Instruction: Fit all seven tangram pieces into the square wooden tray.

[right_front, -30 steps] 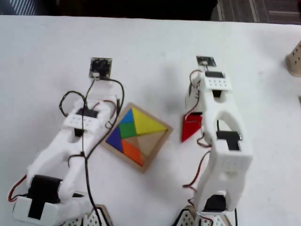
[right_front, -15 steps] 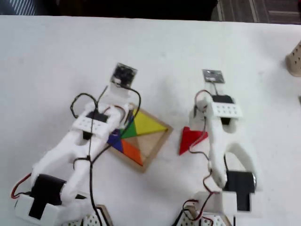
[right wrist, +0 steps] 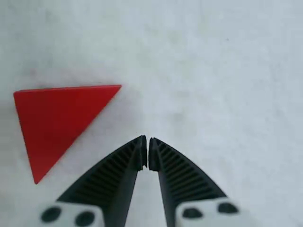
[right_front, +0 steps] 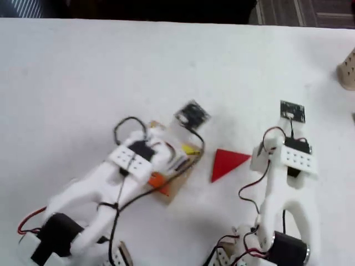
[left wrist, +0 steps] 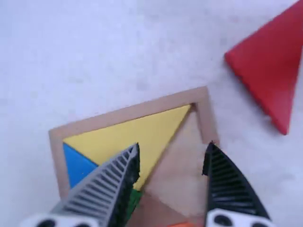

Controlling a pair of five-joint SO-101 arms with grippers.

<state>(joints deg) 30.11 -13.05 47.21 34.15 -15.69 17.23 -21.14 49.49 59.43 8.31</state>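
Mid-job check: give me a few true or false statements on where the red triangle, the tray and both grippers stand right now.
1. The red triangle lies inside the tray. False: it lies on the table beside the tray.
2. The left gripper is above the tray with its jaws open. True.
3. The right gripper holds the red triangle. False: its jaws are shut on nothing, with the triangle lying apart from them on the table.
4. A yellow piece sits in the tray. True.
5. The tray is completely filled. False: bare wood shows next to the yellow piece.
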